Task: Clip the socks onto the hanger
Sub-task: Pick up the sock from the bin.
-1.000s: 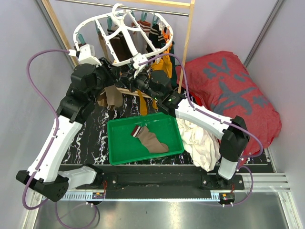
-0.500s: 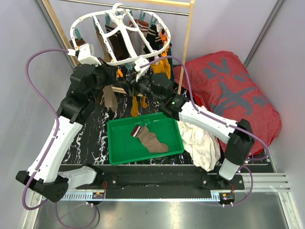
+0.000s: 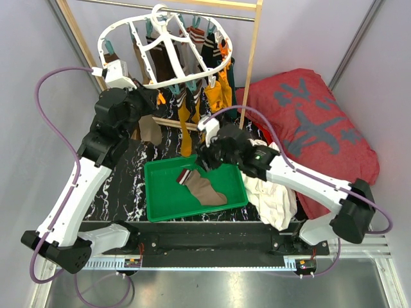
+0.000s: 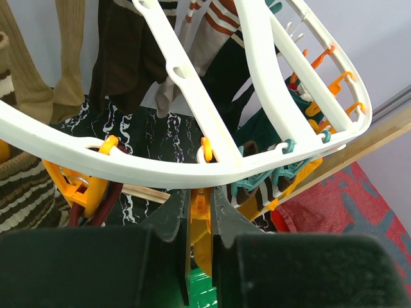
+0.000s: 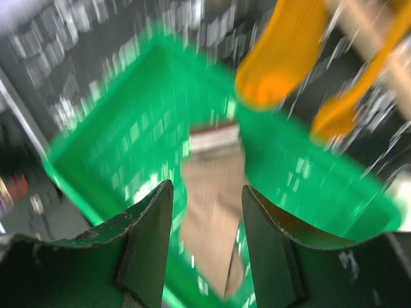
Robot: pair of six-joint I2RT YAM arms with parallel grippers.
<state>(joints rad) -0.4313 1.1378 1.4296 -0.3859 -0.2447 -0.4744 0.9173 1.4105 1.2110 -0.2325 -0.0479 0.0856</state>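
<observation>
The left gripper [image 4: 199, 221] is shut on a small orange plastic clip [image 4: 204, 149], which is pinched between the dark jaws just under the rim of the white plastic oval hanger [image 4: 128, 160]. The right gripper [image 5: 205, 189] is held about half open, with nothing between its black fingers [image 5: 151, 224], and is poised above the far right part of the shallow green plastic tray [image 3: 160, 192].

The wrist view of the tray is blurred. One soft tan-brown sock [image 3: 204, 189], with a cream and dark cuff, is seen lying flat inside the tray, near its middle. The hanger is suspended beyond the tray's far edge and above it; its smooth frame is crossed by ribs and fitted with teal clips [image 4: 257, 186] beside the orange ones. Mustard-yellow socks [image 3: 186, 122] are clipped to its near rim and hang towards the tray's far edge, and dark brown and striped socks [image 3: 157, 54] are hung farther back. A crumpled white cloth [image 3: 273, 189] lies against the tray's right side, with a large red cushion [image 3: 314, 122] beyond it.
</observation>
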